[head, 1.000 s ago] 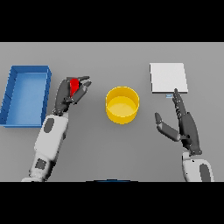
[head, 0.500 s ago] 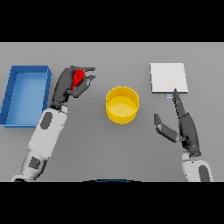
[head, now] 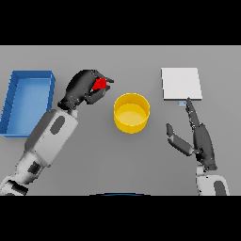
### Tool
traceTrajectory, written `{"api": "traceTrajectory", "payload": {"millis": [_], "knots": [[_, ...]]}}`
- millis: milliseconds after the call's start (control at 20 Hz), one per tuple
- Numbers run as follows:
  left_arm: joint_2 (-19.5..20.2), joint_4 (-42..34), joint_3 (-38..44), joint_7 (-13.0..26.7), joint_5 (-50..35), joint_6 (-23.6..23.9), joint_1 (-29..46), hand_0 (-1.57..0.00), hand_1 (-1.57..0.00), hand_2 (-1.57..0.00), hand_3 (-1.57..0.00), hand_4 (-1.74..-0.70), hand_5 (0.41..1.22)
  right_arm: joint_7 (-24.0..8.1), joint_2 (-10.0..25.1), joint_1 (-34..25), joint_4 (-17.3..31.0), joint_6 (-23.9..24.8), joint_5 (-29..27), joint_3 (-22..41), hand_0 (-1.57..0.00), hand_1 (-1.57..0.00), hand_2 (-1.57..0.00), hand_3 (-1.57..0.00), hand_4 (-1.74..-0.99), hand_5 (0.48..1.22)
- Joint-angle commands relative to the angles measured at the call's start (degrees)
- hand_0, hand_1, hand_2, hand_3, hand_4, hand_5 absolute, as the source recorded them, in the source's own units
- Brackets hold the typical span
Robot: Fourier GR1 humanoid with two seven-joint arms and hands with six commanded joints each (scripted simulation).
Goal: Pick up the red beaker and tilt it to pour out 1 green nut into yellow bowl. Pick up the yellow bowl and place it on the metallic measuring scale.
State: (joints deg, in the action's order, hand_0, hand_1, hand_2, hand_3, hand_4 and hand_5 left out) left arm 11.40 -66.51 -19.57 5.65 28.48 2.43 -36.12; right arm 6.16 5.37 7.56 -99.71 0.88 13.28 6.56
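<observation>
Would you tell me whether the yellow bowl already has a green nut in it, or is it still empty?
Empty, as far as can be seen: the yellow bowl shows only plain yellow inside. The left hand holds the red beaker beside it, not over it.

Two arms are showing, each with a white shell forearm carrying a dark grey oval panel and grey joint sections at the wrist. The left robot hand (head: 84,89) and the right robot hand (head: 201,141) are both looking dark charcoal, with slim segmented fingers and a thumb.
</observation>
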Motion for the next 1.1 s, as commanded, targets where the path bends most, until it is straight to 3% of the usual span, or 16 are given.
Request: {"api": "traceTrajectory", "payload": {"millis": [0, 250, 350, 500, 550, 750, 800, 1050], "knots": [[0.8, 1.7, -2.2, 0.0, 2.8, -0.2, -2.0, -1.57, -1.57, -1.57, -1.57, -1.74, 1.123, -0.7, -0.3, -0.5, 0.1, 0.0, -0.2, 0.0, 0.00, 0.00, 0.00, 0.00, -1.260, 0.719], [3.4, 6.7, -12.4, 0.5, 13.8, -3.4, -9.8, -1.57, -1.57, -1.57, -1.57, -1.74, 1.177, -0.9, -0.1, -1.2, 0.2, -0.7, -1.1, -0.2, 0.00, 0.00, 0.00, 0.00, -1.268, 0.722], [4.2, 9.1, -15.5, -0.5, 16.3, -6.1, -13.4, -1.57, -1.57, -1.57, -1.57, -1.74, 1.193, 0.4, -0.7, -0.1, 0.1, -0.7, -0.9, 0.3, 0.00, 0.00, 0.00, 0.00, -1.264, 0.717], [5.3, 12.9, -20.4, -3.4, 19.9, -9.9, -18.1, -1.57, -1.57, -1.57, -1.57, -1.61, 1.206, 0.0, -1.2, -1.0, 1.1, 0.0, -0.9, -0.1, 0.00, 0.00, 0.00, 0.00, -1.258, 0.697], [5.1, 13.4, -22.4, -2.8, 21.2, -12.0, -19.9, -1.57, -1.57, -1.57, -1.57, -1.64, 1.209, 0.9, -1.3, -0.4, 1.0, 0.2, -0.4, 0.2, 0.00, 0.00, 0.00, 0.00, -1.253, 0.688], [4.0, 15.8, -27.9, -4.8, 23.2, -17.1, -25.0, -1.57, -1.57, -1.57, -1.57, -1.69, 1.216, -0.6, -1.9, -1.0, 0.8, 1.0, -1.0, -0.5, 0.00, 0.00, 0.00, 0.00, -1.220, 0.657], [3.8, 16.4, -29.5, -4.6, 23.8, -18.2, -25.6, -1.57, -1.57, -1.57, -1.57, -1.70, 1.217, 0.5, -2.2, -0.6, 1.2, 1.0, -0.9, -0.2, 0.00, 0.00, 0.00, 0.00, -1.209, 0.654], [2.9, 20.7, -36.7, -5.4, 28.1, -20.7, -31.1, -1.57, -1.57, -1.57, -1.57, -1.73, 1.220, 1.4, -1.9, -0.3, 1.4, 1.7, 0.6, 0.1, 0.00, 0.00, 0.00, 0.00, -1.191, 0.649]]}}
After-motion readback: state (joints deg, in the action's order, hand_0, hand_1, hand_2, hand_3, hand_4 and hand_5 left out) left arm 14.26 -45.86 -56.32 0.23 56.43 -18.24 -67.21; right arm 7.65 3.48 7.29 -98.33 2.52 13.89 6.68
